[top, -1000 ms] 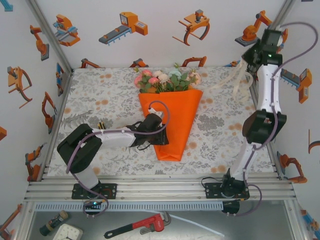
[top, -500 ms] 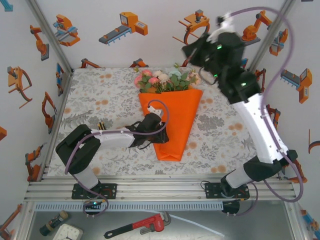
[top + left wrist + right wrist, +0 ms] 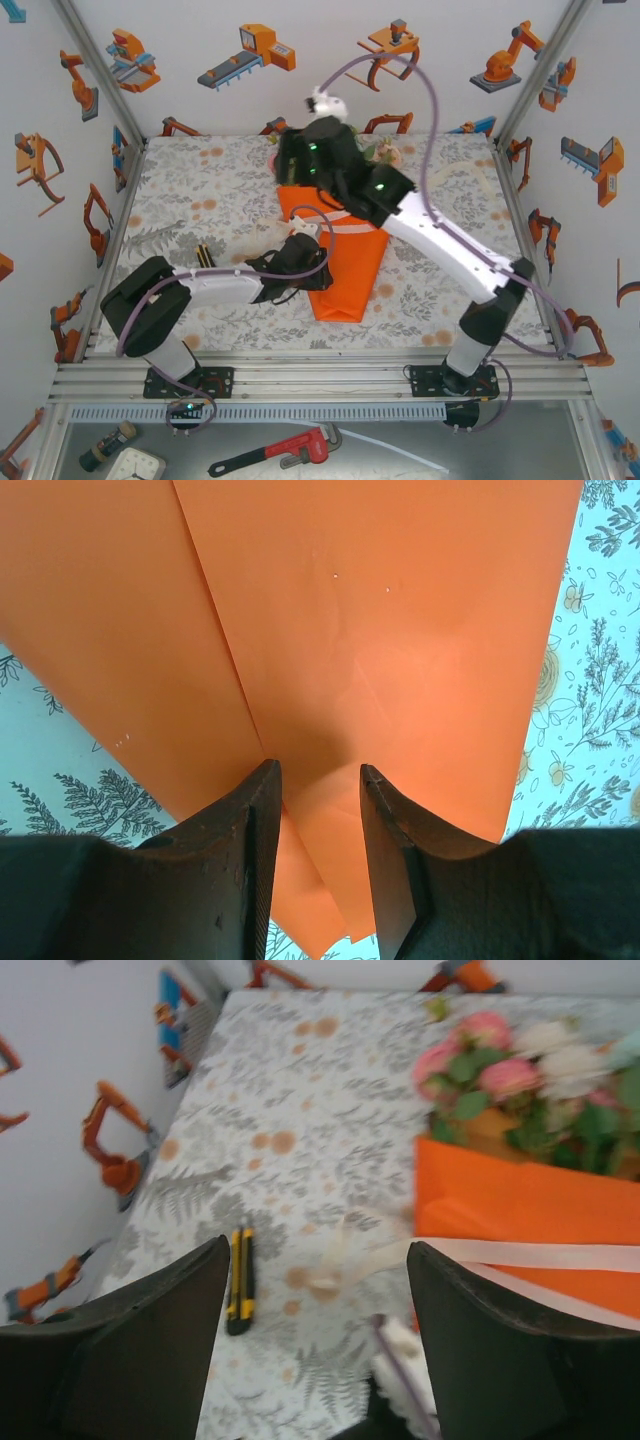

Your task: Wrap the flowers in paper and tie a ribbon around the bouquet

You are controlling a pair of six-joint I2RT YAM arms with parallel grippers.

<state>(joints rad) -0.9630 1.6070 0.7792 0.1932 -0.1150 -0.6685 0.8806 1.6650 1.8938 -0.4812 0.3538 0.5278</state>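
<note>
While the paper (image 3: 355,268) lies folded into a cone in the middle of the counter (image 3: 200,190), with the flowers (image 3: 500,1070) poking out of its wide far end, the ribbon (image 3: 530,1254) is only draped across the cone just below the blooms, not tied. One end sits in a loose heap on the counter just off the paper's left edge.

The left tool (image 3: 318,770) is down on the narrow near half of the cone with its jaws part-way apart. Nothing looks pinched between them, so my guess is it's just pinning the folds so the wrap doesn't spring open.

The right tool (image 3: 318,1250) hangs over the counter on the left side of the bouquet with its jaws wide and nothing in them. It's looking down at that ribbon heap, which I reckon it needs to grab next to pull the strip round. A yellow-and-black utility knife (image 3: 240,1278) lies near the heap, clear of everything.
</note>
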